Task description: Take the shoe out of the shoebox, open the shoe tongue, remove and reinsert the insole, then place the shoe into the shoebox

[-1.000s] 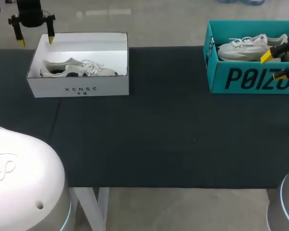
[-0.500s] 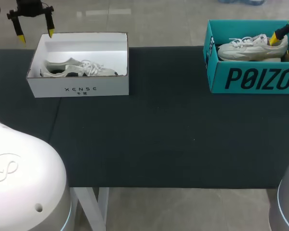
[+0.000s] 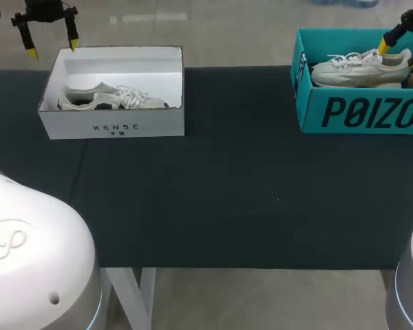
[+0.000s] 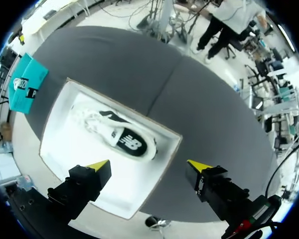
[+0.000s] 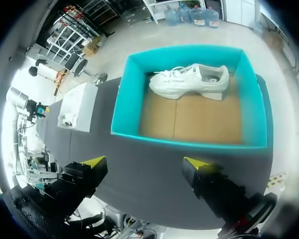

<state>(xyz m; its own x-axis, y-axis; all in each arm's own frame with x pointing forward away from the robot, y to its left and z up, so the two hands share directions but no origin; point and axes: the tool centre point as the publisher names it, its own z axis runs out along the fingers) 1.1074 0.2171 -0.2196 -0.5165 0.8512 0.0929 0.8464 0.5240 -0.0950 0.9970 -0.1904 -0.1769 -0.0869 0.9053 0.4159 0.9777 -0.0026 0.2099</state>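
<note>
Teal box (image 3: 361,113), backed out empty-handed.
My right gripper (image 3: 401,54) lifted away from the shoe (image 3: 358,69) toward upper right, fingers apart, shoe still boxed; left gripper (image 3: 52,49) apart too.

Dark cloth-covered table (image 3: 227,199)

The left arm (image 3: 34,254) and right arm (image 3: 411,289) wear glossy white domed shells. The left gripper (image 4: 149,164) and right gripper (image 5: 145,162) are black, blocky and yellow-tipped.
</note>
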